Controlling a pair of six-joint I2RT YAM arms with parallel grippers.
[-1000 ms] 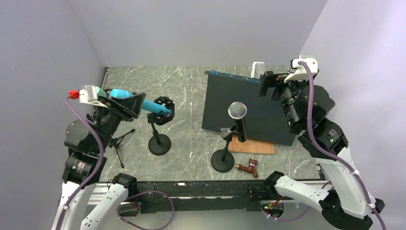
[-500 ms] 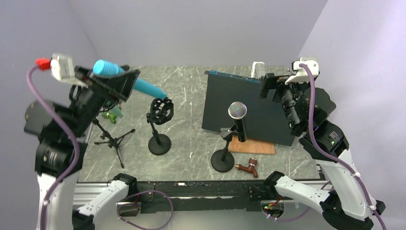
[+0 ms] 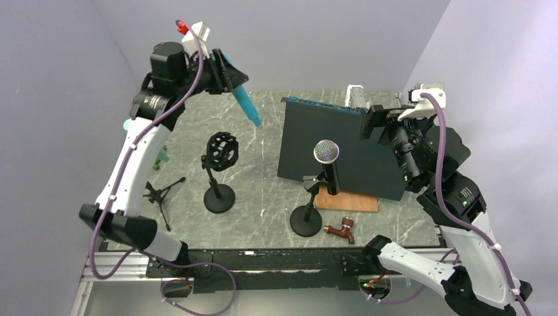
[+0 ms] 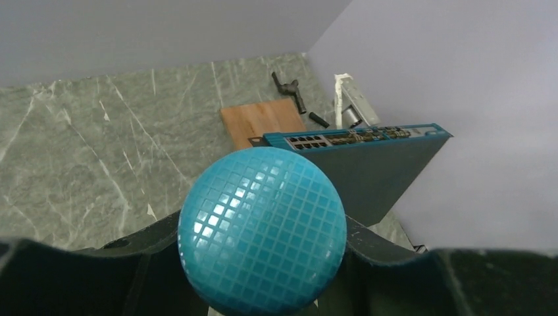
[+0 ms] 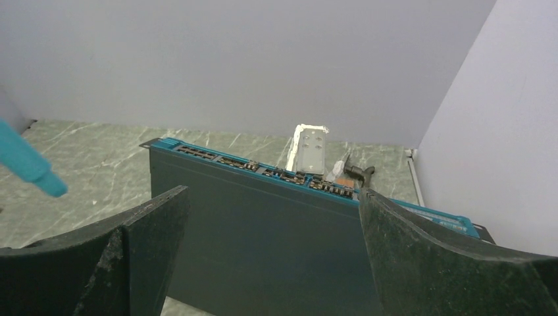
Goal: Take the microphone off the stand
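The teal microphone (image 3: 245, 104) hangs high over the back of the table, its handle pointing down and to the right. My left gripper (image 3: 227, 76) is shut on it near the head. In the left wrist view its gridded teal head (image 4: 262, 228) fills the space between the two black fingers (image 4: 85, 270). The black stand (image 3: 219, 196) with its empty round shock mount (image 3: 222, 151) stands below, apart from the microphone. My right gripper (image 3: 368, 118) is open at the right, above the dark box, with nothing between its fingers (image 5: 151, 230).
A second microphone with a silver grille (image 3: 326, 152) sits in its own stand (image 3: 306, 220) at centre. A dark teal-edged box (image 3: 355, 151) leans behind it. A wooden board (image 3: 358, 202), a brown tap (image 3: 341, 230), a small tripod (image 3: 160, 194) and a green item (image 3: 161, 157) lie around.
My left arm has swung toward the back, carrying the teal microphone out of the shock mount and well away from it. The right arm has barely moved.
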